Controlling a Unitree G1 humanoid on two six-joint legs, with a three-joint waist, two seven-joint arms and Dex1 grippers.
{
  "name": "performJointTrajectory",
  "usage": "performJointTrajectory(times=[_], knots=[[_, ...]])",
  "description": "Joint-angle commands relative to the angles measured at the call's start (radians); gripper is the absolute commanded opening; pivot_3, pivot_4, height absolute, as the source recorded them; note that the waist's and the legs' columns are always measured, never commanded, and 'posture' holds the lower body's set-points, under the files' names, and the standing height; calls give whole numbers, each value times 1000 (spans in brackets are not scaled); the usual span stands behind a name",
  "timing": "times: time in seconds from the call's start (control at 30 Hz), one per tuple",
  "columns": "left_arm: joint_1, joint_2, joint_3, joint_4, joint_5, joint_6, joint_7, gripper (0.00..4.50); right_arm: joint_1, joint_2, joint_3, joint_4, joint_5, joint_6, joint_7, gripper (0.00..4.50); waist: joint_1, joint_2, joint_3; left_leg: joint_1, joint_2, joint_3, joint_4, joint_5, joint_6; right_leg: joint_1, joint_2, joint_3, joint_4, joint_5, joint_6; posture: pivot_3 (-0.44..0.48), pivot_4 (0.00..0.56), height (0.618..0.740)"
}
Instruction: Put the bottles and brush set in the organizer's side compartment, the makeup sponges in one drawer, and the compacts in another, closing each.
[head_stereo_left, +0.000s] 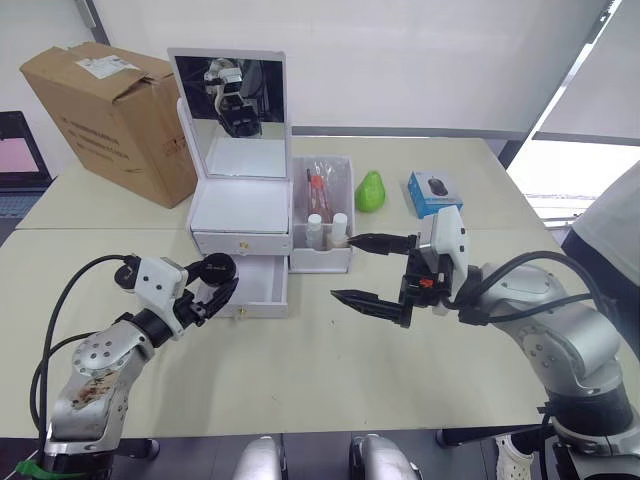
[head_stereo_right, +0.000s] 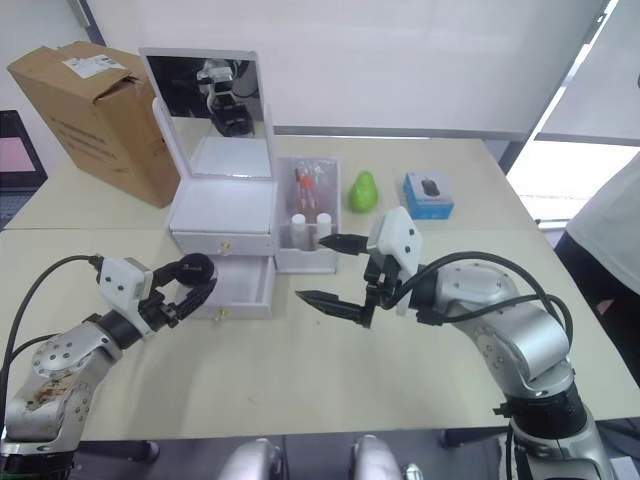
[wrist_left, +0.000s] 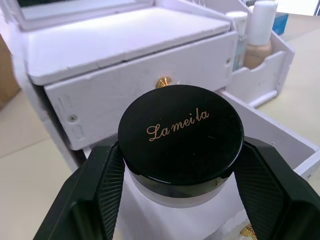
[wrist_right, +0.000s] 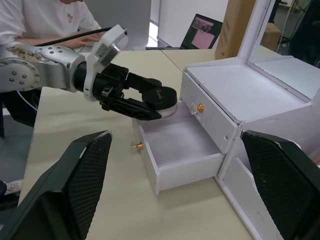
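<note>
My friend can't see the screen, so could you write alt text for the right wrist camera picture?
The left gripper holds a round black-lidded compact just above the open lower drawer of a white organizer; what shows of that drawer's inside is bare. The upper drawer, with a gold knob, is shut, and two wide-apart black fingers frame the scene.

Black-lidded compact (wrist_left: 181, 137) clamped between the jaws; open lower drawer (wrist_left: 270, 145) beneath.
</note>
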Motion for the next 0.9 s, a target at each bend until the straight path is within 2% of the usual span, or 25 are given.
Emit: performJointTrajectory(times=[0.03,0.67,0.73,0.83,0.9], knots=[[0,10,15,-11,3,18,10,2898,-2,-8,-37,-39,12,2,-16,4500,0,0,0,0,0,0,0,0,0,0,0,0,0,0,0,0,150,740],[3,7,9,16,17,110,34,2898,8,-19,-54,-60,30,20,-42,4500,2,1,-1,1,0,0,0,0,0,0,-1,0,0,0,0,0,150,740],[-1,-1,15,18,12,113,40,3619,9,-19,-55,-62,29,21,-44,4500,2,2,-1,1,0,0,0,0,0,0,-1,0,0,0,0,0,150,740],[-18,-7,24,21,6,119,49,4450,10,-16,-57,-63,32,22,-48,4500,2,2,-1,1,0,0,0,0,0,0,-1,0,0,0,0,0,150,740],[-25,-11,34,23,-2,118,51,4481,10,-15,-58,-65,32,23,-51,4500,2,2,-1,1,0,0,0,0,0,1,-1,0,0,0,0,0,150,740]])
